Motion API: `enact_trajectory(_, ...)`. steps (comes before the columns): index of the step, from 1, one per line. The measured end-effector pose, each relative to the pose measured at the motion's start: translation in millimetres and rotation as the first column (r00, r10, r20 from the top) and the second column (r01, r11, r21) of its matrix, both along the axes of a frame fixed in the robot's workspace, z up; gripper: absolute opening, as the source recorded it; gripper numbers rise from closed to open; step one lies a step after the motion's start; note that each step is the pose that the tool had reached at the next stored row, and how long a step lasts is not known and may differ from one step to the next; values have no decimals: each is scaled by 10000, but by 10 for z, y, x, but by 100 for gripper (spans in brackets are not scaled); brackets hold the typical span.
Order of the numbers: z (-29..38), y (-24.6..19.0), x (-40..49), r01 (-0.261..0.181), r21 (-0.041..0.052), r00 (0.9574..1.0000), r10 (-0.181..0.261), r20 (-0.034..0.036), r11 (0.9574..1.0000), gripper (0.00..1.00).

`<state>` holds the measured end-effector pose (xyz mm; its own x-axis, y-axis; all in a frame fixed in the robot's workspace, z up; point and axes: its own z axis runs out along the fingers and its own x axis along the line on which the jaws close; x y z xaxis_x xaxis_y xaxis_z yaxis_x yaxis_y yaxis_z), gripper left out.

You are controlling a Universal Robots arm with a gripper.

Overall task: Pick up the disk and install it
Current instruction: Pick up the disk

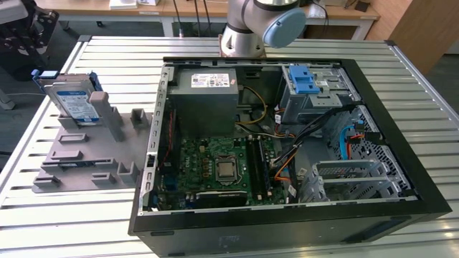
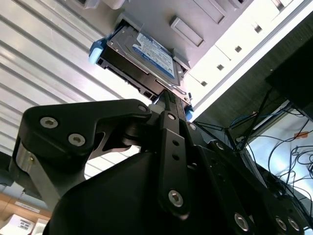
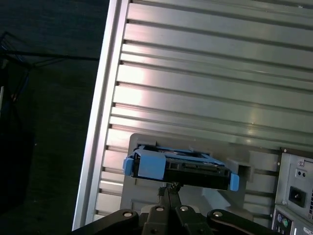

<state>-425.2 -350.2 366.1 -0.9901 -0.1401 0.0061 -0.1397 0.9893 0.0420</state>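
The disk [image 1: 75, 102], a silver hard drive with a blue-and-white label in a blue plastic bracket, stands on edge in a slot at the far end of the grey moulded holder [image 1: 86, 156], on the exterior view's left. I see a thin memory stick in another of the holder's slots.

In both wrist views I look along the gripper [image 3: 169, 186] [image 2: 168, 95]. Its two black fingers are drawn together with nothing between them, and the disk [image 3: 181, 169] [image 2: 151, 51] lies beyond their tips. I cannot tell whether the tips touch it.

The holder rests on the slatted aluminium table [image 1: 72, 215], just beside the open black computer case [image 1: 287, 231], which lies on its side.

Inside the case:
- the grey power supply [image 1: 208, 99] sits at the end nearest the arm [image 1: 255, 27];
- the green motherboard [image 1: 222, 166] lies below the power supply, as the exterior view shows it;
- the grey metal drive bay [image 1: 319, 99], with a blue latch [image 1: 302, 80] on top, sits toward the exterior view's right;
- loose cables [image 1: 287, 156] run between the bay and the board.
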Motion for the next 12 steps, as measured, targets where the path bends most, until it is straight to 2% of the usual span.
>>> enact_trajectory(12, 1, 0, -5, -460, -1, 9989, 460, -1, 9989, 11)
